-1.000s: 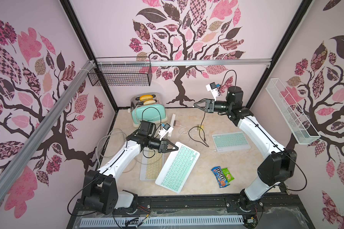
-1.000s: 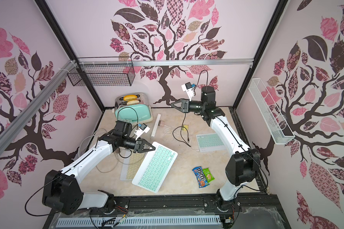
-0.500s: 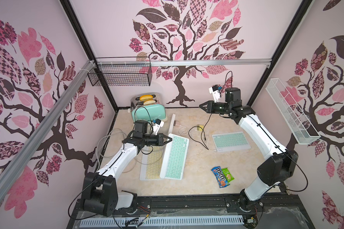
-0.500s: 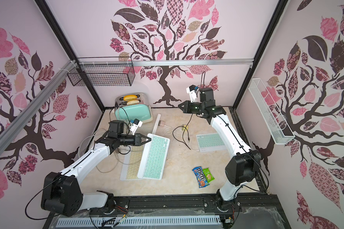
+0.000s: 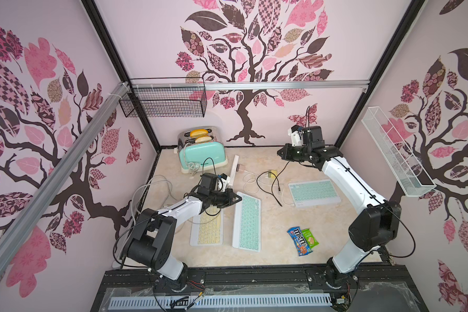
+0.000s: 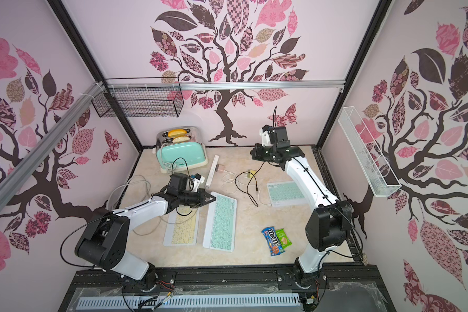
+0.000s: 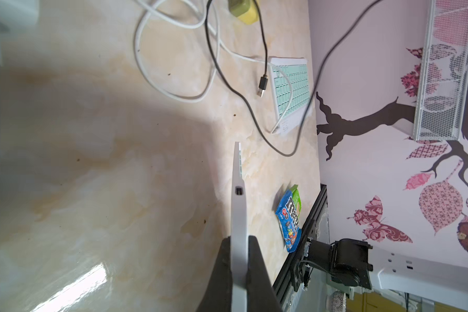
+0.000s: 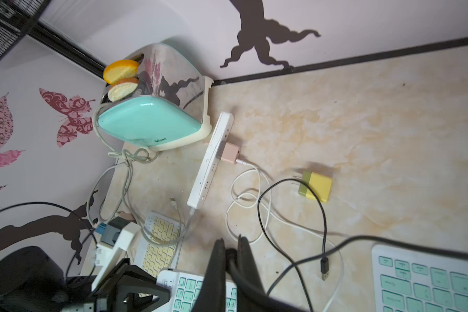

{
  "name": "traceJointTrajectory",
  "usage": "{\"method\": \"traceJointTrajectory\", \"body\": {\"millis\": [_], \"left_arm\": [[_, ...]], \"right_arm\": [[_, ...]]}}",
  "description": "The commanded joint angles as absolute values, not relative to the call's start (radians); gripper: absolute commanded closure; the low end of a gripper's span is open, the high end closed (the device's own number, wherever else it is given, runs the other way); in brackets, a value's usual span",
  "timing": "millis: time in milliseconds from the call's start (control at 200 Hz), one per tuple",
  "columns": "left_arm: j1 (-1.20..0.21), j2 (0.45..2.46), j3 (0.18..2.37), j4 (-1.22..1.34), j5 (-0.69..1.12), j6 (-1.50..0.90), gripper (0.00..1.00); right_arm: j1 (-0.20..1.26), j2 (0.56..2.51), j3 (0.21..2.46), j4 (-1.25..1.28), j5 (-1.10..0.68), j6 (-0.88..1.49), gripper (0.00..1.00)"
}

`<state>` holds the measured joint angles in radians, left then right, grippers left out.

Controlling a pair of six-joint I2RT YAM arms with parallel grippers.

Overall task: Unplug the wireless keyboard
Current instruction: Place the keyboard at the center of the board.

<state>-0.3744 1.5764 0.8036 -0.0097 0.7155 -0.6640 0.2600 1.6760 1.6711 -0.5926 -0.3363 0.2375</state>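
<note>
Left gripper [image 5: 238, 199] pinches the far end of the wireless keyboard [image 5: 247, 221]; the keyboard runs from mid-desk [image 5: 281, 243] toward the front edge, just beside the yellow keyboard [image 5: 207, 229]; its port [image 7: 238, 191] is empty. Right gripper [image 5: 280, 152] is raised near the back edge, pinching the black cable [image 7: 262, 86].

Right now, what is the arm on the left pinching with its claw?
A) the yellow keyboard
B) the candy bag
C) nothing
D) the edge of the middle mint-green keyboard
D: the left wrist view shows the left gripper clamped on the white edge of the mint-green keyboard.
</note>
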Motion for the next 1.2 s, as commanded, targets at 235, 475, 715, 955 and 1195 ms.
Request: {"method": "traceJointTrajectory", "body": {"millis": [235, 475, 715, 955, 1195], "left_arm": [[-0.39, 1.694, 0.753, 0.235, 0.691, -0.757, 1.0], [-0.415, 1.764, 0.734, 0.308, 0.651, -0.802, 0.95], [-0.415, 1.775, 0.727, 0.273, 0.609, -0.781, 0.7], [-0.416, 1.721, 0.76, 0.143, 0.567, -0.715, 0.59], [-0.417, 1.635, 0.8, 0.002, 0.509, -0.636, 0.48]], "right_arm": [[0.255, 1.589, 1.667, -0.472, -0.342, 0.281, 1.0], [0.255, 1.59, 1.542, -0.417, -0.424, 0.34, 1.0], [0.255, 1.585, 1.487, -0.411, -0.442, 0.339, 1.0], [0.26, 1.59, 1.5, -0.448, -0.443, 0.343, 1.0], [0.317, 1.537, 1.353, -0.462, -0.463, 0.38, 1.0]]}}
